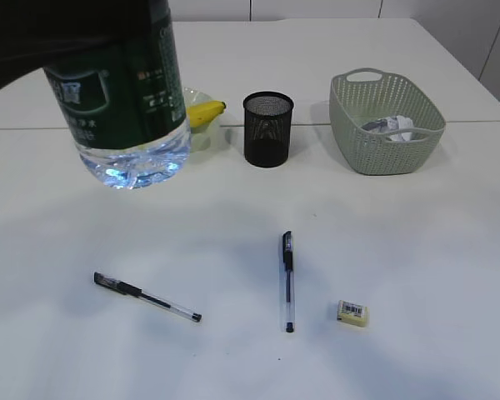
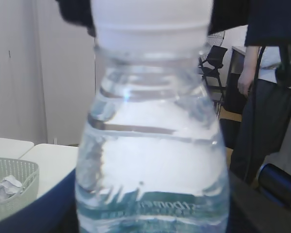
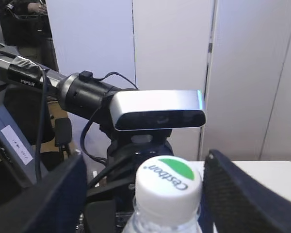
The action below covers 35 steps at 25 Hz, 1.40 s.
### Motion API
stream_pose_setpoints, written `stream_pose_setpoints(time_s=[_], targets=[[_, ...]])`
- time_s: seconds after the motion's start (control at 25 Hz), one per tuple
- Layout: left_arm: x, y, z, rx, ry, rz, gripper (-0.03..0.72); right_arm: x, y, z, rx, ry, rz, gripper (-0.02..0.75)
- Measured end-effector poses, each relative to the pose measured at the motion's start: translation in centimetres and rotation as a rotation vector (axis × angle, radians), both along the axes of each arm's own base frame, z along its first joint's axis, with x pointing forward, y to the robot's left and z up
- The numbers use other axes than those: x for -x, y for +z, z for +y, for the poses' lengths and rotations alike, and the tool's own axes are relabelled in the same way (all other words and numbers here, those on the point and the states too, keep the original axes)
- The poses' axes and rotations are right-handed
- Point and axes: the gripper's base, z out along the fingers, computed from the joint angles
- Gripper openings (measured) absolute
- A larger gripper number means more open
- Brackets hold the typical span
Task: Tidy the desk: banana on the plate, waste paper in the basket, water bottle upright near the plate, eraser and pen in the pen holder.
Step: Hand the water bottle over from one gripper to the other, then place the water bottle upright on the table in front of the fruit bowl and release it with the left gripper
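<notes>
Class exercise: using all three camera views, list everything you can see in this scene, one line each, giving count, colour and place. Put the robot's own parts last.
Water bottle: one, clear with green label and white cap, held up in the air, front left.
Banana: one, yellow, on the plate.
Plate: one, pale green, back left.
Pen holder: one, black mesh, back centre.
Basket: one, grey-green, back right.
Waste paper: one, white, inside the basket.
Pens: two, black and clear, lying on the table, front.
Eraser: one, cream, front right.
Left gripper: dark, around the bottle's body.
Right gripper: dark, fingers spread either side of the cap.
</notes>
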Motion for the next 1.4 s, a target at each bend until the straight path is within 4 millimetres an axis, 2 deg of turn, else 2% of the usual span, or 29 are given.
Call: stream_pose_setpoints(time_s=[0.28,0.44,0.72,1.12,1.4], targets=[[-0.1,0.0,0.0,-0.003,0.012,0.001,0.433,0.4,1.4,-1.3,-0.002,-0.056,-0.036,0.562],[-0.4,-0.2,0.1,-0.019,0.041,0.002,0.433,0.5,1.6,-2.5,0.082,-0.134,-0.055,0.563],[-1.5,-0.6,0.5,-0.062,0.172,0.010,0.433,0.7,1.1,-3.9,0.250,-0.262,-0.051,0.564],[-3.3,-1.1,1.6,-0.143,0.404,-0.007,0.433,-0.5,-0.5,-5.4,0.462,-0.473,0.030,0.564],[-4.4,-1.5,2.6,-0.203,0.558,-0.034,0.433,-1.2,-1.1,-6.3,0.543,-0.591,0.069,0.564]])
